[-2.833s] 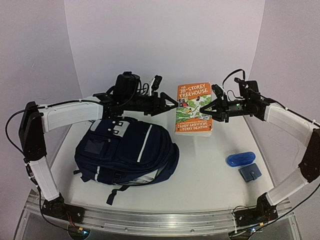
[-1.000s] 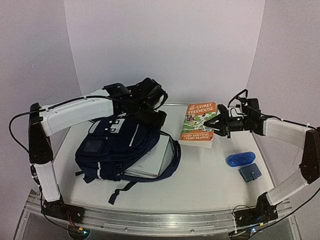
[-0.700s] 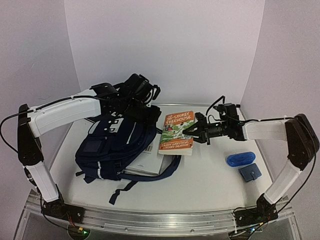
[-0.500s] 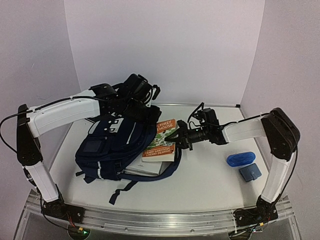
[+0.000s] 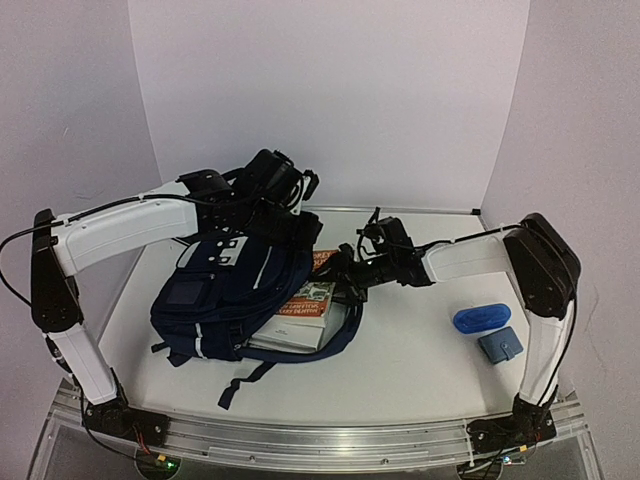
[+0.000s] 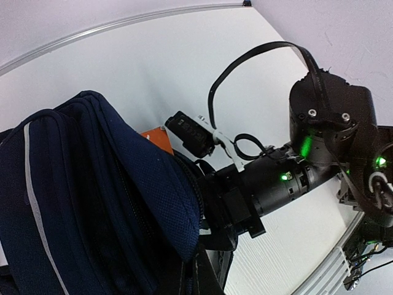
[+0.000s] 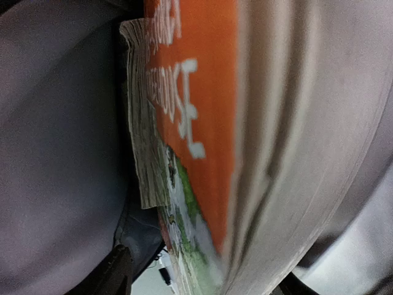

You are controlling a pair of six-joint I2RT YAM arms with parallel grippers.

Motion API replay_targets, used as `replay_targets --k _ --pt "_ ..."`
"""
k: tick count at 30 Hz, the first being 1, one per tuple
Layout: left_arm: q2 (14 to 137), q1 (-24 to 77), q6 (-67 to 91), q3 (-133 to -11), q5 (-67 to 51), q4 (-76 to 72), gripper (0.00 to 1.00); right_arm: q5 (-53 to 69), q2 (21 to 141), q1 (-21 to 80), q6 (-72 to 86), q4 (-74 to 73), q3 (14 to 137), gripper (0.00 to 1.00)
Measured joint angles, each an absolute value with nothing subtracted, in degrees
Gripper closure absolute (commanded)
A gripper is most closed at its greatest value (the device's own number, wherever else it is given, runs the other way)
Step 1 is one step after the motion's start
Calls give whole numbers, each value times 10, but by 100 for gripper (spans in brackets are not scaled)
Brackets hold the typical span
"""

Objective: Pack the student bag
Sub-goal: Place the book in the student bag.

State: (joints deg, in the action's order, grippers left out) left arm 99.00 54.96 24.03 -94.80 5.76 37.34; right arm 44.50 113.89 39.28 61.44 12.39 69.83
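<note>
The student bag (image 5: 235, 295) lies front-up at the left-centre of the desk (image 5: 420, 370), with its mouth turned toward the right. The left pincer (image 5: 292, 222) is closed tight at the bag's upper lip and appears to pinch the fabric and lift it. That hold props the opening into a tent so something flat can slide under. The right arm reaches low and nearly level into that gap, its pincer (image 5: 338, 275) at the mouth. The orange book (image 5: 312, 297) lies partly inside, on top of a white book (image 5: 295, 337) that sits in the bag. The flat approach likely suits the shallow slot. The right wrist view is filled by the cover and page edges — those jaws are loose and do not grip the book. A blue pouch (image 5: 480, 318) and a small blue case (image 5: 500, 345) lie on the right side of the desk, well apart from the bag and presumably next to go in.
</note>
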Motion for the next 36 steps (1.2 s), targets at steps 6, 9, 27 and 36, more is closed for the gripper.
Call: replay_targets --k 6,9,27,36 --pt "990 550 240 -946 57 369 100 394 1077 392 531 11 712 95" --pt "990 550 240 -943 57 366 100 394 1078 392 515 -6 732 100" --pt "988 549 243 -929 56 349 100 414 1114 440 545 25 733 28" --pt "968 545 247 -890 9 334 75 394 976 349 372 -111 721 18"
